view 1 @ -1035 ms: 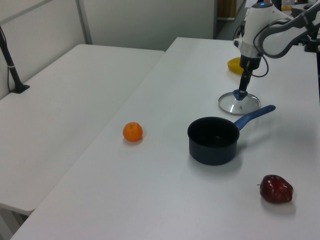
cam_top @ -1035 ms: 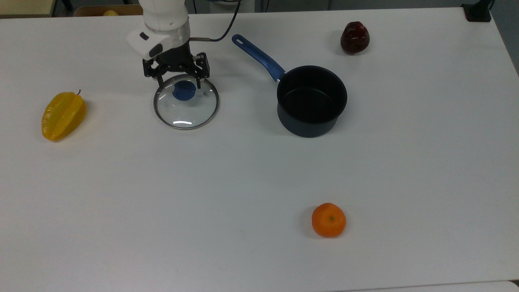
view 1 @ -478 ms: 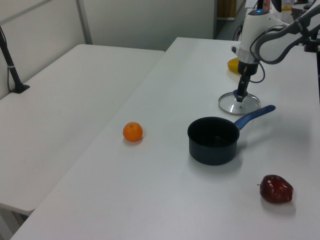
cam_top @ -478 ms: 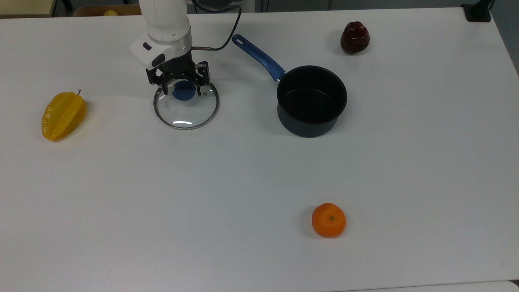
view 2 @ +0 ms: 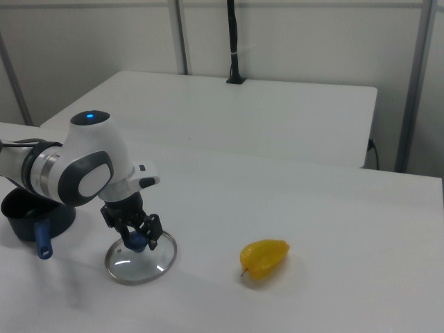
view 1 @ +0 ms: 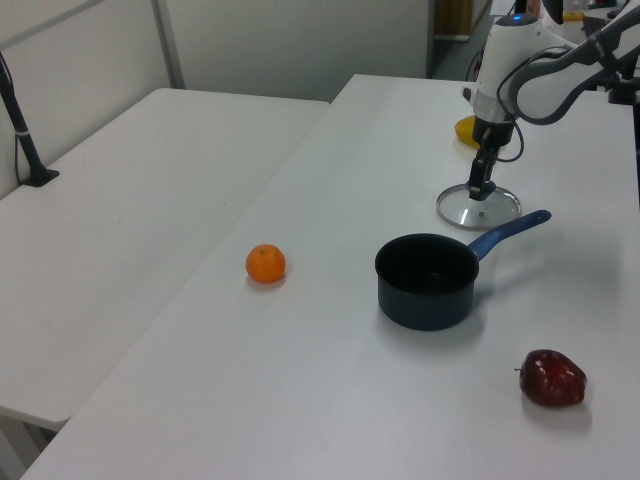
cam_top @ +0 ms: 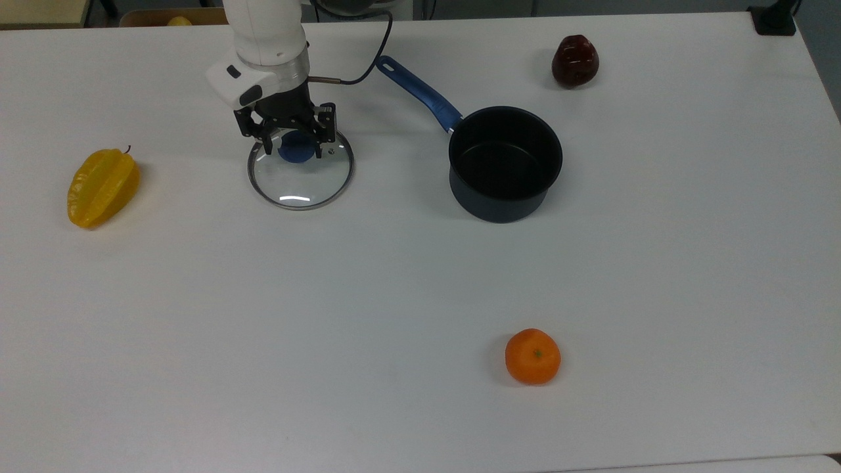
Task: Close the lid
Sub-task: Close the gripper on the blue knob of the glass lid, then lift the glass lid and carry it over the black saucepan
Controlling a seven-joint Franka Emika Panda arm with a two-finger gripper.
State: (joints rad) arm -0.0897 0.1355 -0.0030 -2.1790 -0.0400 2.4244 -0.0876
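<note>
The round glass lid [cam_top: 301, 180] with a metal rim and blue knob [cam_top: 296, 147] lies flat on the white table, to the left of the saucepan in the top view. My gripper [cam_top: 294, 148] reaches down over the lid, open, one finger on each side of the knob. In the right view the gripper [view 2: 139, 239] sits low at the knob, above the lid [view 2: 139, 262]. The dark saucepan [cam_top: 504, 164] stands uncovered, its blue handle [cam_top: 420, 95] pointing toward the arm. In the left view the lid [view 1: 478, 210] lies beyond the saucepan [view 1: 428, 280].
A yellow starfruit [cam_top: 102, 187] lies at the top view's left. A dark red fruit [cam_top: 575, 60] sits behind the saucepan, and an orange [cam_top: 532, 356] lies toward the front. A black cable [cam_top: 368, 46] trails from the wrist.
The gripper has come down from just above the lid until its fingers straddle the blue knob, and the wrist has shifted slightly. The lid and saucepan stay about where they were.
</note>
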